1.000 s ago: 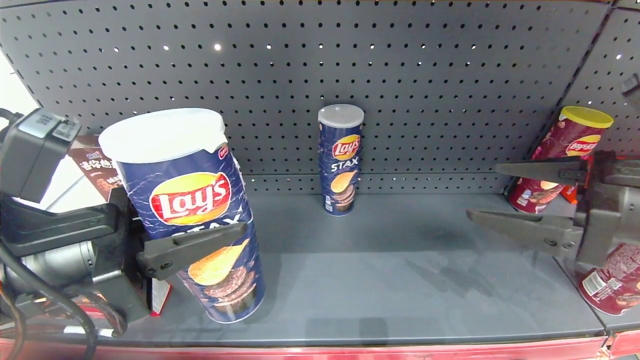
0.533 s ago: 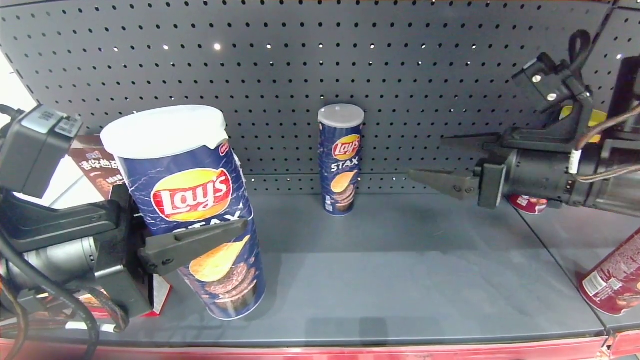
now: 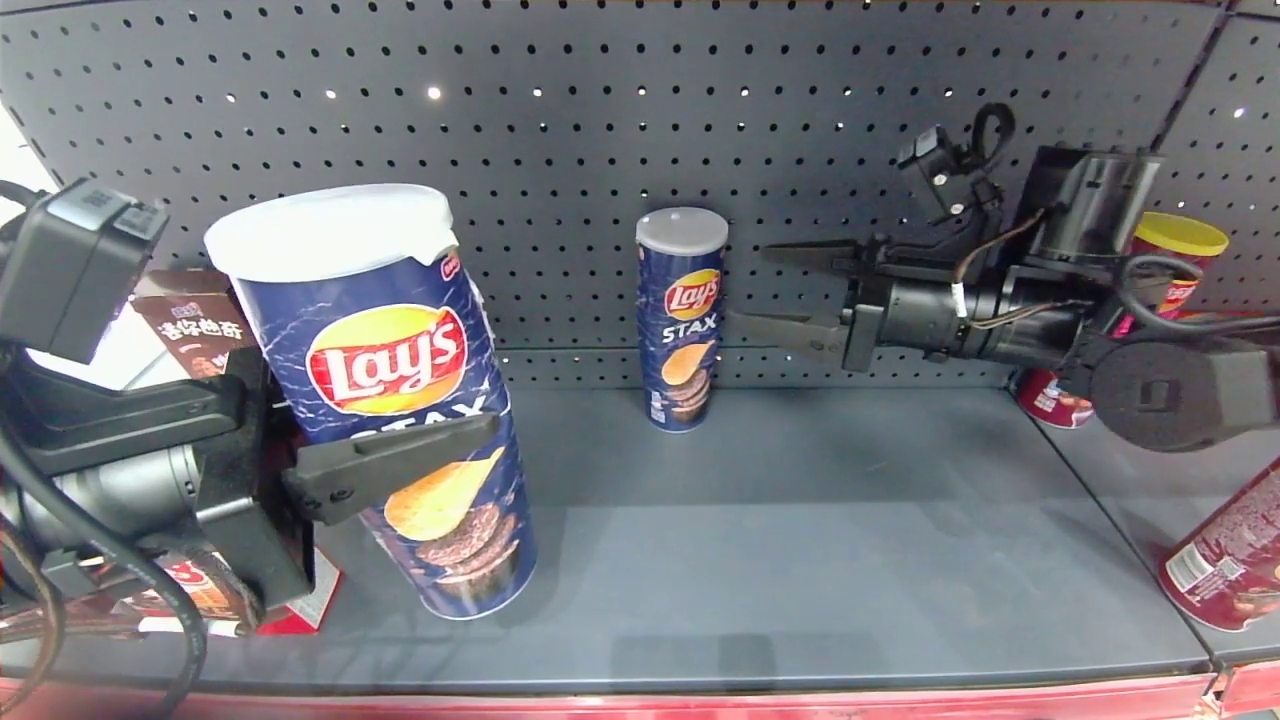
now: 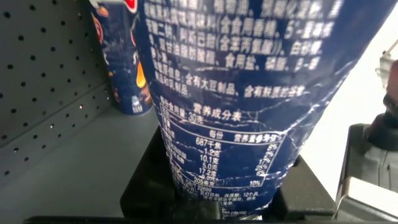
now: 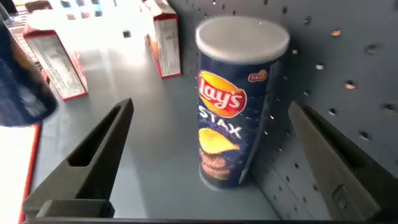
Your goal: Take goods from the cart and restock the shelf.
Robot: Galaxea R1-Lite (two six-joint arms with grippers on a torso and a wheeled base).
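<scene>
The head camera looks forward and down over the shelf (image 3: 800, 520), the left wrist camera sits close against the held can (image 4: 236, 112), and the right wrist camera faces the standing can (image 5: 239, 106) from near, a can that also shows mid-frame in the head view

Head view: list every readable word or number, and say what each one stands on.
"Lay's", "STAX": front of the near blue can.
"Lay's", "STAX": front of the far blue can by the pegboard.
Brown box behind the near can: Chinese characters, too small to read surely.
Yellow-lidded maroon can: logo mostly covered by the right arm.
Maroon can at the shelf's right edge: fine print, too small.
</scene>
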